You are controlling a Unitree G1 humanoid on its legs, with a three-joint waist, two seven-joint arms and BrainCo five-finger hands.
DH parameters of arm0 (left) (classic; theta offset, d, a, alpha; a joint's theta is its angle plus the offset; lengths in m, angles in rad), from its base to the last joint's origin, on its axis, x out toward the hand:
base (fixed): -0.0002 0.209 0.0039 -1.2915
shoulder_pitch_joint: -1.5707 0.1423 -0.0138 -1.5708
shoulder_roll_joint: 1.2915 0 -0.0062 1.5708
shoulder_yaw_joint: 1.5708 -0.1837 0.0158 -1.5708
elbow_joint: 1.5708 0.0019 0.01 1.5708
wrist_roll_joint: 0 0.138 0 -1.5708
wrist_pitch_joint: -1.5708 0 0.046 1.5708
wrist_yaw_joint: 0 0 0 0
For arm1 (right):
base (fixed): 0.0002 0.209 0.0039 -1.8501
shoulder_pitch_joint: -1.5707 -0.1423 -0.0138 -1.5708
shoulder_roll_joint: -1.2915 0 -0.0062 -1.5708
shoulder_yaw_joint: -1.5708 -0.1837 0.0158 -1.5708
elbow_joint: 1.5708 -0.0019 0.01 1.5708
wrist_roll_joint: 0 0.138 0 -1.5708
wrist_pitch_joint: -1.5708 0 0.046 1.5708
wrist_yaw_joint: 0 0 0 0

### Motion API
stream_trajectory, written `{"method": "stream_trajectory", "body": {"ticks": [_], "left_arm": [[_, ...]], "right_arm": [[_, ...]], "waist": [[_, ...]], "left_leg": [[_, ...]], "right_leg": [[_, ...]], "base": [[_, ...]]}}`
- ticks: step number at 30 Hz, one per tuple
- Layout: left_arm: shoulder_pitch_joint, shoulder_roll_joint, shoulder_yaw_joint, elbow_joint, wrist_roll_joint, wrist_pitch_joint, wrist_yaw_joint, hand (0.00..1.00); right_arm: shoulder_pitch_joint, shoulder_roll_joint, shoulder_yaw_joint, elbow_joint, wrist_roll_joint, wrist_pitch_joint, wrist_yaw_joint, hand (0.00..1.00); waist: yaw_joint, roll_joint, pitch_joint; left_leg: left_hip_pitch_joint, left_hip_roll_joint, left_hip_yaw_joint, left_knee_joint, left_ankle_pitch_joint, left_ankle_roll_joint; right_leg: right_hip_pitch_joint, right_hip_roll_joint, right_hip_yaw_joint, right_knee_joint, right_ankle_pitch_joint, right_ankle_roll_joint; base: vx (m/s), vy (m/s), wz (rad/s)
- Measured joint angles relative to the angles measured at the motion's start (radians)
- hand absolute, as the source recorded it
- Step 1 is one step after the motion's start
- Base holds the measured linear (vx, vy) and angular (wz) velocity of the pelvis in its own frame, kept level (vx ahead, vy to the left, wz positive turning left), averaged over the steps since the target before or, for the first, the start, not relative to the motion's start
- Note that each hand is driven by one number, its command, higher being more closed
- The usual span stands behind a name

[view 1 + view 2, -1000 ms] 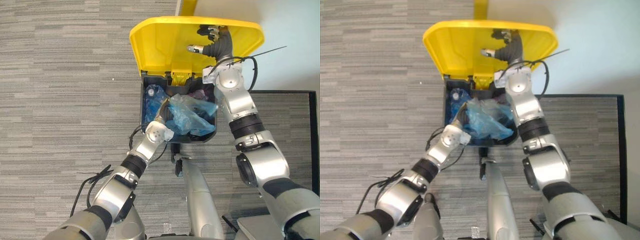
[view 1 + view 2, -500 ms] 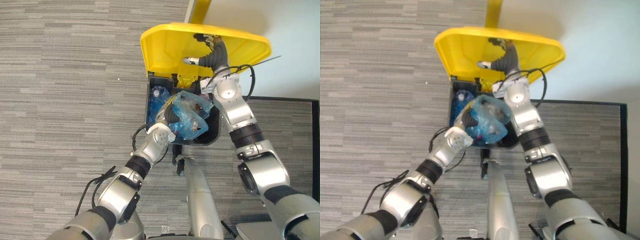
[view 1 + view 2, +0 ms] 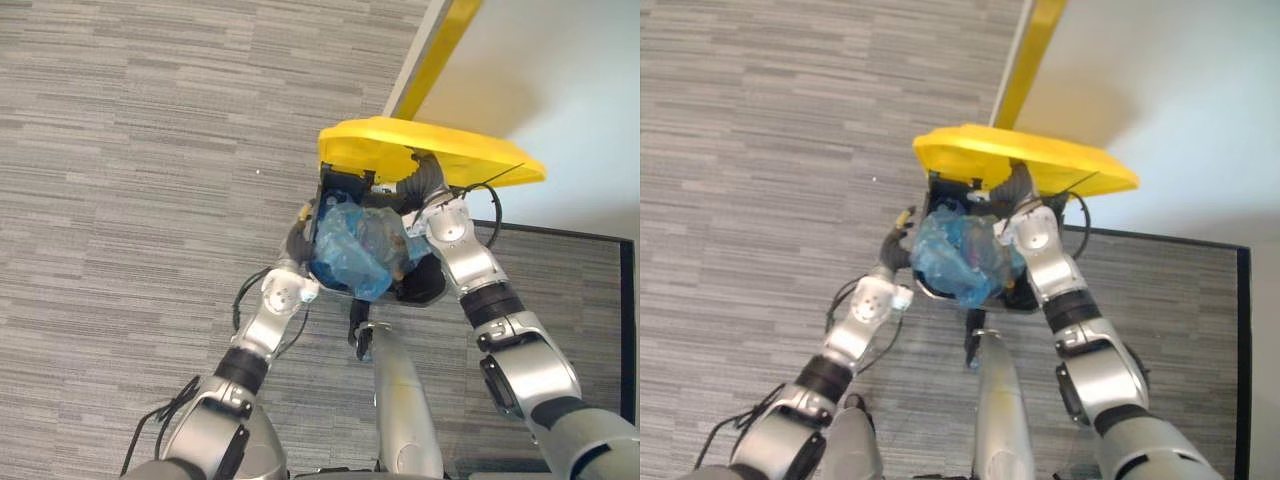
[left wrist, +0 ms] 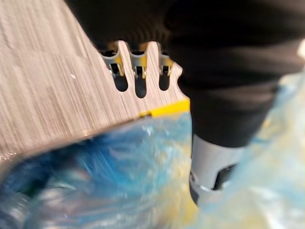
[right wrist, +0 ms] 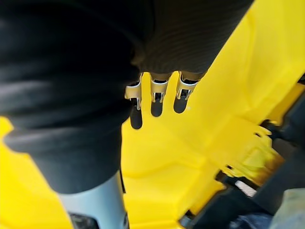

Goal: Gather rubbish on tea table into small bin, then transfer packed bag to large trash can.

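Note:
The blue rubbish bag (image 3: 352, 248) bulges over the front rim of the dark trash can (image 3: 424, 284). My left hand (image 3: 298, 232) is at the bag's left side with its fingers straight over the carpet. The blue bag (image 4: 95, 181) lies against that hand's thumb in the left wrist view. The can's yellow lid (image 3: 430, 152) stands over the opening, seen almost edge-on. My right hand (image 3: 414, 186) reaches up under the lid, and its fingers (image 5: 155, 98) lie straight against the yellow underside (image 5: 200, 143).
Grey striped carpet (image 3: 140, 180) surrounds the can on the left and front. A pale wall with a slanted yellow strip (image 3: 440, 45) rises behind it. A dark mat with a black edge (image 3: 580, 262) lies to the right.
The camera has shifted. My left hand has moved from inside the can to its left side. The lid has tipped down over the opening with my right hand under it.

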Motion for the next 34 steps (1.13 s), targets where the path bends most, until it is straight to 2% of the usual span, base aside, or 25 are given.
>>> {"method": "stream_trajectory", "body": {"ticks": [7, 8, 12, 14, 15, 16, 17, 18, 19, 20, 21, 22, 23, 24, 25, 26, 27, 28, 29, 32, 34], "left_arm": [[0.204, 0.021, 0.099, 0.000, -0.062, -0.017, -0.057, 0.00], [0.260, 0.018, 0.118, 0.037, -0.106, -0.018, -0.062, 0.00], [0.344, 0.016, 0.162, 0.149, -0.167, -0.020, -0.085, 0.00], [0.366, 0.017, 0.191, 0.216, -0.175, -0.021, -0.091, 0.00], [0.381, 0.018, 0.209, 0.258, -0.174, -0.019, -0.094, 0.00], [0.401, 0.017, 0.222, 0.287, -0.173, -0.017, -0.097, 0.00], [0.406, 0.016, 0.226, 0.294, -0.173, -0.016, -0.097, 0.00], [0.419, 0.017, 0.230, 0.325, -0.173, -0.015, -0.098, 0.00], [0.431, 0.016, 0.242, 0.370, -0.173, -0.011, -0.098, 0.00], [0.430, 0.016, 0.256, 0.389, -0.173, -0.007, -0.097, 0.00], [0.431, 0.018, 0.285, 0.424, -0.174, 0.008, -0.093, 0.00], [0.437, 0.019, 0.297, 0.441, -0.176, 0.012, -0.092, 0.00], [0.442, 0.018, 0.298, 0.441, -0.176, 0.013, -0.091, 0.00], [0.446, 0.008, 0.292, 0.441, -0.176, 0.013, -0.091, 0.00], [0.438, -0.011, 0.294, 0.441, -0.176, 0.013, -0.091, 0.00], [0.431, -0.021, 0.298, 0.442, -0.176, 0.014, -0.091, 0.00], [0.428, -0.034, 0.301, 0.446, -0.176, 0.016, -0.090, 0.00], [0.434, -0.057, 0.305, 0.455, -0.175, 0.014, -0.086, 0.00], [0.423, -0.072, 0.310, 0.467, -0.175, 0.014, -0.075, 0.00], [0.394, -0.114, 0.292, 0.531, -0.175, 0.009, -0.072, 0.00], [0.386, -0.114, 0.291, 0.561, -0.175, 0.010, -0.072, 0.00]], "right_arm": [[0.109, 0.004, -0.032, 0.022, -0.072, 0.011, 0.027, 0.00], [0.148, 0.005, -0.033, 0.022, -0.078, 0.015, 0.032, 0.00], [0.269, 0.028, -0.065, 0.016, -0.097, 0.017, 0.040, 0.00], [0.332, 0.042, -0.080, 0.015, -0.107, 0.017, 0.041, 0.00], [0.375, 0.054, -0.081, 0.015, -0.116, 0.017, 0.045, 0.00], [0.425, 0.064, -0.080, 0.013, -0.120, 0.017, 0.052, 0.00], [0.443, 0.066, -0.077, 0.012, -0.122, 0.017, 0.053, 0.00], [0.499, 0.075, -0.070, 0.010, -0.132, 0.016, 0.057, 0.00], [0.564, 0.103, -0.070, 0.007, -0.155, 0.014, 0.060, 0.00], [0.588, 0.114, -0.070, 0.008, -0.157, 0.013, 0.061, 0.00], [0.648, 0.145, -0.070, 0.022, -0.198, 0.013, 0.064, 0.00], [0.708, 0.174, -0.073, 0.044, -0.233, 0.011, 0.063, 0.00], [0.730, 0.188, -0.077, 0.068, -0.245, 0.007, 0.062, 0.00], [0.771, 0.216, -0.117, 0.114, -0.261, 0.003, 0.059, 0.00], [0.805, 0.231, -0.163, 0.165, -0.259, -0.003, 0.047, 0.00], [0.807, 0.241, -0.185, 0.187, -0.259, -0.009, 0.037, 0.00], [0.805, 0.243, -0.202, 0.220, -0.260, -0.008, 0.025, 0.00], [0.801, 0.239, -0.229, 0.257, -0.255, -0.008, 0.014, 0.00], [0.799, 0.242, -0.263, 0.306, -0.249, -0.004, 0.000, 0.00], [0.793, 0.223, -0.323, 0.412, -0.151, 0.006, -0.022, 0.00], [0.802, 0.229, -0.358, 0.414, -0.114, 0.011, -0.033, 0.00]], "waist": [[0.011, 0.002, -0.002], [0.018, 0.002, -0.002], [0.025, 0.005, -0.007], [0.032, 0.001, -0.014], [0.046, -0.003, -0.016], [0.052, -0.006, -0.016], [0.054, -0.011, -0.014], [0.062, -0.015, -0.014], [0.067, -0.019, -0.019], [0.064, -0.025, -0.024], [0.059, -0.040, -0.035], [0.056, -0.052, -0.056], [0.052, -0.058, -0.066], [0.043, -0.069, -0.092], [0.039, -0.074, -0.110], [0.045, -0.064, -0.114], [0.056, -0.049, -0.129], [0.063, -0.027, -0.153], [0.046, -0.038, -0.181], [0.039, 0.028, -0.213], [0.033, 0.039, -0.221]], "left_leg": [[0.061, -0.002, -0.016, 0.007, -0.001, 0.002], [0.090, 0.000, -0.021, 0.025, -0.005, 0.004], [0.163, -0.006, -0.025, 0.086, -0.034, 0.012], [0.173, -0.032, -0.020, 0.117, -0.065, 0.029], [0.161, -0.061, -0.005, 0.158, -0.079, 0.053], [0.144, -0.097, 0.002, 0.212, -0.095, 0.088], [0.136, -0.113, 0.005, 0.223, -0.101, 0.103], [0.133, -0.134, 0.035, 0.229, -0.103, 0.130], [0.110, -0.138, 0.084, 0.225, -0.084, 0.165], [0.100, -0.138, 0.096, 0.224, -0.075, 0.173], [0.087, -0.139, 0.120, 0.184, -0.038, 0.178], [0.079, -0.145, 0.134, 0.112, 0.019, 0.177], [0.083, -0.150, 0.141, 0.068, 0.050, 0.178], [0.078, -0.162, 0.151, 0.001, 0.097, 0.181], [0.047, -0.181, 0.161, -0.008, 0.109, 0.181], [0.037, -0.181, 0.162, -0.023, 0.111, 0.181], [0.031, -0.181, 0.162, -0.062, 0.127, 0.191], [0.032, -0.149, 0.192, -0.112, 0.161, 0.189], [0.049, -0.175, 0.215, -0.150, 0.200, 0.177], [0.087, -0.157, 0.249, -0.258, 0.258, 0.179], [0.106, -0.160, 0.249, -0.299, 0.284, 0.180]], "right_leg": [[0.072, -0.002, -0.006, -0.005, -0.005, 0.006], [0.116, -0.001, -0.010, -0.005, -0.008, 0.011], [0.229, -0.007, -0.006, -0.021, -0.007, 0.018], [0.250, -0.021, 0.011, -0.042, 0.020, 0.030], [0.260, -0.030, 0.029, -0.094, 0.069, 0.037], [0.283, -0.037, 0.046, -0.180, 0.119, 0.027], [0.294, -0.049, 0.043, -0.208, 0.130, 0.014], [0.313, -0.086, 0.000, -0.276, 0.107, 0.021], [0.267, -0.110, 0.001, -0.195, 0.072, -0.015], [0.245, -0.104, 0.012, -0.130, 0.064, -0.026], [0.224, -0.081, 0.020, 0.036, 0.032, -0.039], [0.243, -0.054, 0.015, 0.145, -0.017, -0.041], [0.260, -0.040, 0.014, 0.190, -0.050, -0.039], [0.303, -0.025, 0.017, 0.246, -0.134, -0.032], [0.328, -0.005, 0.018, 0.167, -0.159, 0.007], [0.334, 0.019, 0.020, 0.108, -0.157, 0.006], [0.356, 0.050, 0.030, -0.003, -0.147, 0.002], [0.382, 0.081, 0.041, -0.082, -0.151, -0.023], [0.424, 0.057, 0.034, -0.086, -0.208, -0.047], [0.478, 0.119, 0.067, -0.268, -0.099, -0.053], [0.501, 0.126, 0.066, -0.324, -0.065, -0.053]], "base": [[0.00, 0.009, 0.03], [0.00, 0.000, 0.00], [-0.09, 0.048, 0.04], [-0.20, 0.116, -0.13], [-0.28, 0.160, -0.43], [-0.29, 0.187, -0.48], [-0.35, 0.268, -0.63], [-0.47, 0.347, -0.81], [-0.42, 0.295, -0.80], [-0.40, 0.211, -0.62], [-0.25, 0.084, -0.35], [-0.30, 0.081, -0.28], [-0.16, 0.009, -0.16], [-0.08, -0.023, -0.25], [-0.06, -0.006, -0.44], [-0.10, 0.023, -0.78], [-0.11, 0.000, -1.10], [-0.06, -0.047, -1.04], [-0.02, -0.071, -0.98], [-0.03, -0.003, -0.51], [-0.05, 0.007, -0.20]]}}
